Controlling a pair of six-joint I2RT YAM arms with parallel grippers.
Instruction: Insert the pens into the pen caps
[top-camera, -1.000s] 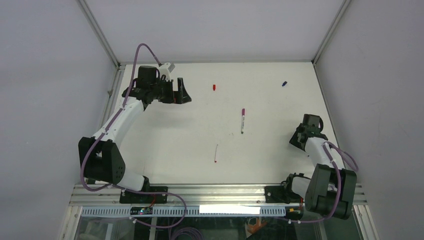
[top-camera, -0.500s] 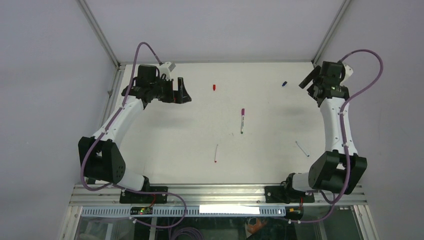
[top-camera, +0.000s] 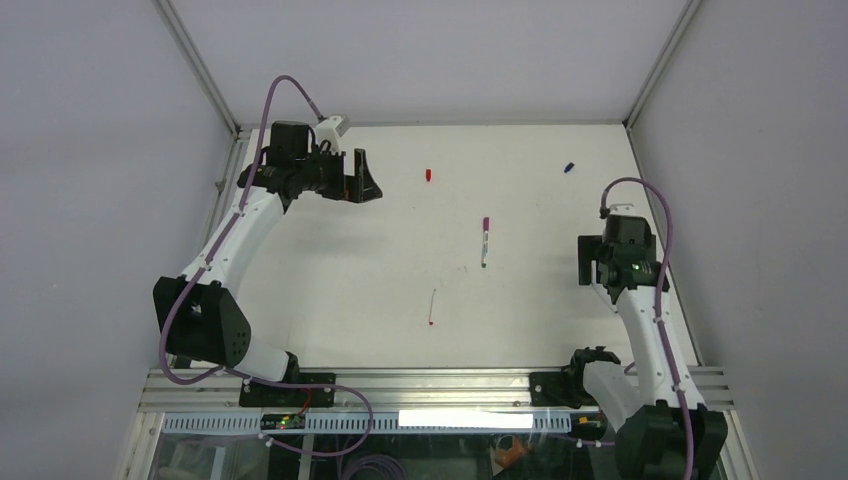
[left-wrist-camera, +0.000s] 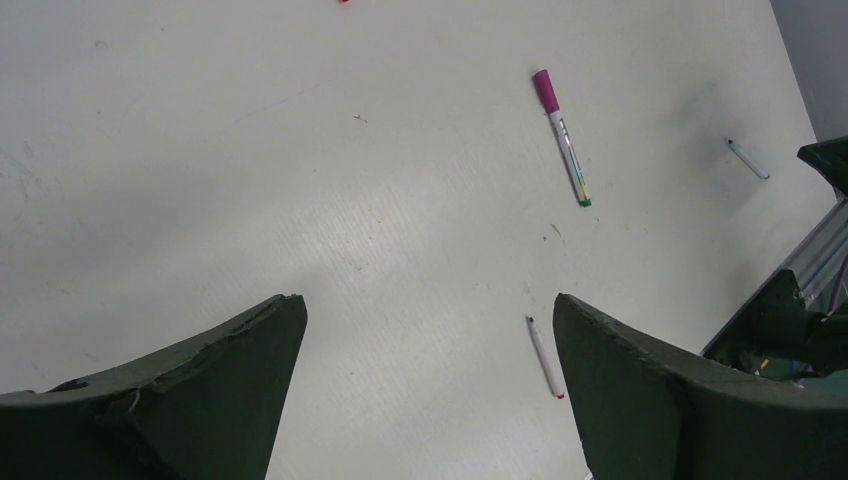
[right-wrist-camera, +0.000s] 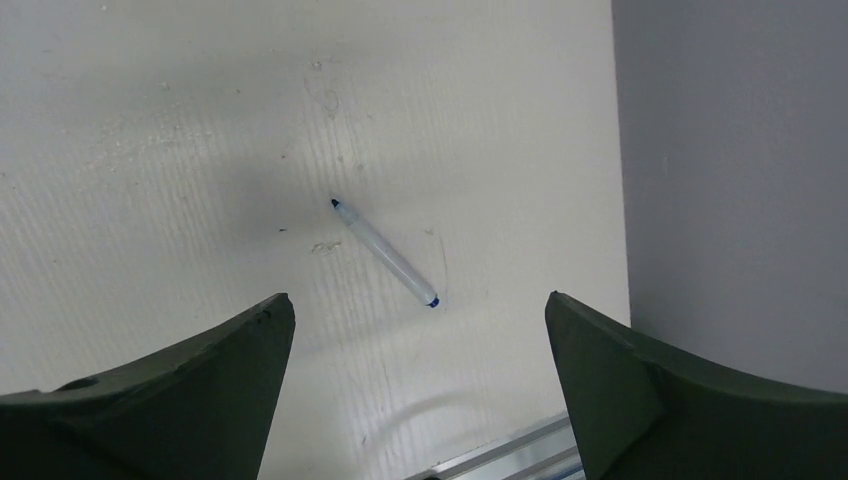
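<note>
My left gripper is open and empty, held above the table at the back left; its wrist view shows bare table between the fingers. The red cap lies to its right. The blue cap lies at the back right. A pen wearing the magenta cap lies mid-table. The red-tipped pen lies nearer. My right gripper is open and empty above the blue-tipped pen, which the arm partly hides in the top view.
The table's right edge meets a grey wall just right of the blue-tipped pen. A metal rail runs along the near edge. The enclosure frame post stands at the back right corner.
My right arm swung from the back right corner down to the right side of the table, over the blue-tipped pen. My left gripper shifted slightly. Pens and caps have not moved.
</note>
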